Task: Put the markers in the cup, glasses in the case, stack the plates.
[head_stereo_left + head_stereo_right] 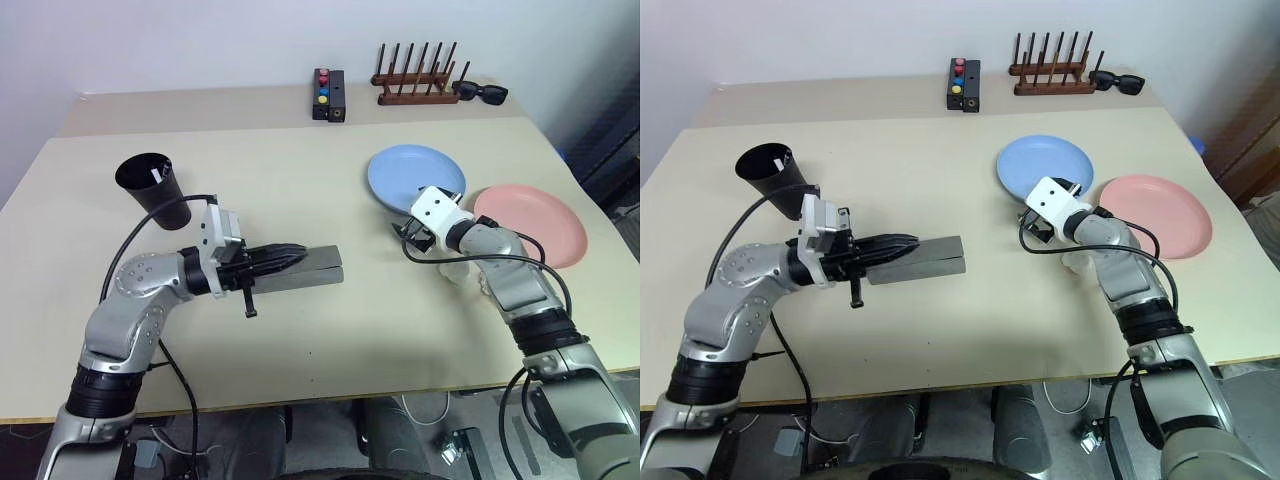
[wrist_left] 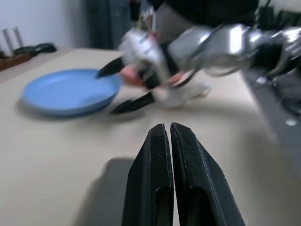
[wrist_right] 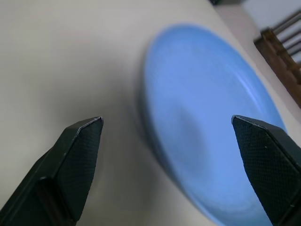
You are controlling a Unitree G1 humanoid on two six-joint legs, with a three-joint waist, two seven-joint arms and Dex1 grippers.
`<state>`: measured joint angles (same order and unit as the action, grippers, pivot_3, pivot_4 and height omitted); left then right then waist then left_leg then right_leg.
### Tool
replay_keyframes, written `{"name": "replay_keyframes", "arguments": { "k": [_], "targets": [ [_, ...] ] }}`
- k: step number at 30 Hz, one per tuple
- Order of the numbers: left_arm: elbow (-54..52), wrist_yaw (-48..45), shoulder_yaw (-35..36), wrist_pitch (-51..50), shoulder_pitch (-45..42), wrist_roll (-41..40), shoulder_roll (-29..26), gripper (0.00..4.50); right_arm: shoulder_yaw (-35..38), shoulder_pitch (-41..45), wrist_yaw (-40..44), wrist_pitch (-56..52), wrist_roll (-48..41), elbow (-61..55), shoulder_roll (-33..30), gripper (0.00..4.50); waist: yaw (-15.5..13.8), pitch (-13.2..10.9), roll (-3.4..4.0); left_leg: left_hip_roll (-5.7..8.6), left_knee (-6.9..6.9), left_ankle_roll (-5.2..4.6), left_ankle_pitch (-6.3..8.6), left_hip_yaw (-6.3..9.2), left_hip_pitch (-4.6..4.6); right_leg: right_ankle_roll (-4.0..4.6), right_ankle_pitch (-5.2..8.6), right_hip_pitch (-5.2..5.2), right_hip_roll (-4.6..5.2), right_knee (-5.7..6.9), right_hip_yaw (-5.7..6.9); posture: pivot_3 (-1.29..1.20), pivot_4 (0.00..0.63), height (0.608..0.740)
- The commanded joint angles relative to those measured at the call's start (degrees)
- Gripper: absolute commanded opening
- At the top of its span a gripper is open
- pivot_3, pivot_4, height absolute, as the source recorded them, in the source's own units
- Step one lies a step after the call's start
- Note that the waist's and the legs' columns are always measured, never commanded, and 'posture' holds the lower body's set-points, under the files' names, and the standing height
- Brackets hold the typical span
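right gripper [image 3: 167, 121] spread wide at round light blue plastic plate [image 1: 415, 177]; left gripper [image 2: 168, 133] clenched (empty).

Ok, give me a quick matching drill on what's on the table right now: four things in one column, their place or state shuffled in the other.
Things:
1. black cup
2. blue plate
3. pink plate
4. grey case

Places or states:
A. just ahead of the open right gripper
B. near the table's right edge
C. under the shut left gripper
D. upright on the table's left side

Pairs: 1-D, 2-A, 3-B, 4-C
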<state>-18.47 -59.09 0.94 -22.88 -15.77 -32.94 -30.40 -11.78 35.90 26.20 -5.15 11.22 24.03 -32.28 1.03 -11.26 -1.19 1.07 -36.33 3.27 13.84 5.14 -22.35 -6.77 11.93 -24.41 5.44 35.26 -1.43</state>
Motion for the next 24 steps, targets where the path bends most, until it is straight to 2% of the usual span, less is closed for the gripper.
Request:
{"name": "replay_keyframes", "arguments": {
  "k": [1,2,5,9,15,20,24],
  "targets": [
    [-3.3,2.7,0.7,-1.5,0.4,-1.9,0.5,0.08,-0.3,2.8,-2.3,4.5,2.6,4.5,0.6,3.95,0.1,0.0,0.0,0.0,0.0,0.0,0.0,0.0,0.0,0.0,0.0,0.0,0.0,0.0,0.0,0.0,0.15,0.734],
    [-3.5,3.3,0.7,-1.7,0.6,-2.0,0.6,0.08,-0.7,3.2,-2.6,5.5,3.2,5.7,0.5,3.68,0.1,0.0,0.0,0.0,0.0,0.0,0.0,-0.01,0.0,0.01,0.0,0.0,0.0,-0.01,-0.01,0.0,0.15,0.734],
    [-3.6,4.4,0.8,-1.9,0.8,-2.0,0.8,0.08,-1.2,3.9,-2.8,8.2,4.4,8.0,0.5,2.25,0.2,0.0,0.0,0.0,0.01,0.0,0.0,-0.01,0.01,0.0,0.0,0.0,-0.01,0.0,-0.01,0.0,0.15,0.734],
    [-3.4,5.7,0.5,-1.8,1.1,-2.2,1.5,0.08,-1.8,3.5,-3.0,11.6,6.0,8.2,0.0,0.05,0.1,0.0,0.0,0.0,0.01,0.0,0.0,-0.01,0.01,0.0,0.0,0.0,-0.01,-0.01,-0.01,0.0,0.15,0.734],
    [-2.2,7.4,-0.9,-1.2,0.6,-1.3,3.4,0.08,-2.4,1.4,-4.6,16.6,9.7,4.5,-2.1,0.05,0.1,0.0,0.0,0.0,0.02,0.0,0.0,-0.01,0.01,0.0,0.0,0.0,0.0,-0.01,-0.01,0.0,0.15,0.734],
    [-1.5,7.6,-1.5,-1.2,0.0,-1.6,4.0,0.08,1.2,-3.2,-3.0,15.7,10.9,-7.7,-8.1,0.05,-0.2,0.0,0.02,0.02,0.0,0.0,0.0,-0.01,-0.02,0.02,0.01,0.0,0.0,-0.04,-0.02,0.0,0.15,0.734],
    [0.8,6.3,-2.4,-0.4,-1.3,-1.3,4.5,0.08,8.1,-9.8,0.9,9.7,7.5,-16.7,-13.9,0.05,-0.4,0.0,0.02,0.02,0.0,0.0,0.0,0.0,-0.02,0.09,0.05,0.01,0.0,-0.04,-0.02,0.0,0.15,0.734]
  ]
}}
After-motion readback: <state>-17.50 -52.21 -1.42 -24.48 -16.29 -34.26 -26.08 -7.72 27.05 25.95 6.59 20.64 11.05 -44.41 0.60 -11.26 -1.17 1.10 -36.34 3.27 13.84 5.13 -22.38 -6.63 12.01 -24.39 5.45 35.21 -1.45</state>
